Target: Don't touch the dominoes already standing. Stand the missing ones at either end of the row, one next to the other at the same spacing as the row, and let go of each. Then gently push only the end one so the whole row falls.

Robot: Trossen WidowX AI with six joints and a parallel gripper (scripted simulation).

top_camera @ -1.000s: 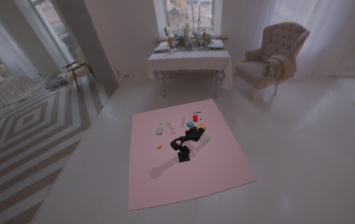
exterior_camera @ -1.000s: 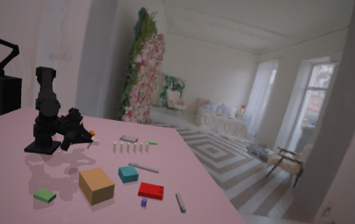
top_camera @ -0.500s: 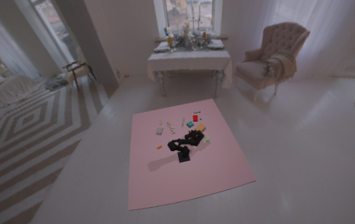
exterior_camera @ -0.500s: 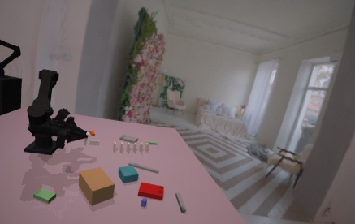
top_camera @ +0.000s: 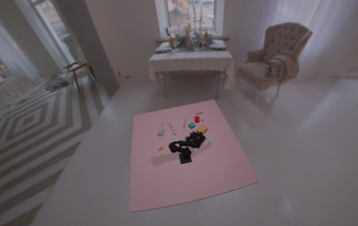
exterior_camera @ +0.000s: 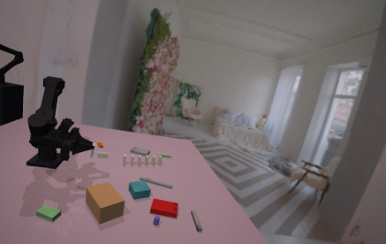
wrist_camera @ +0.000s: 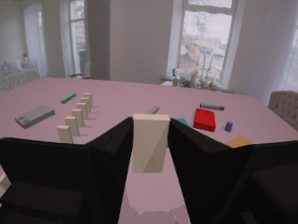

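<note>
Several cream dominoes stand upright in an evenly spaced row, left of my gripper in the wrist view. My gripper is shut on a cream domino, which hangs roughly upright between the fingertips, above the pink mat and apart from the row. Another cream domino lies on the mat between the gripper and the row in the exterior view. A cream piece at the left edge of the wrist view is mostly hidden by the finger.
A grey box and a green stick lie beside the row. A grey bar, teal block, red block and orange block lie on its other side. A small orange piece lies near the arm.
</note>
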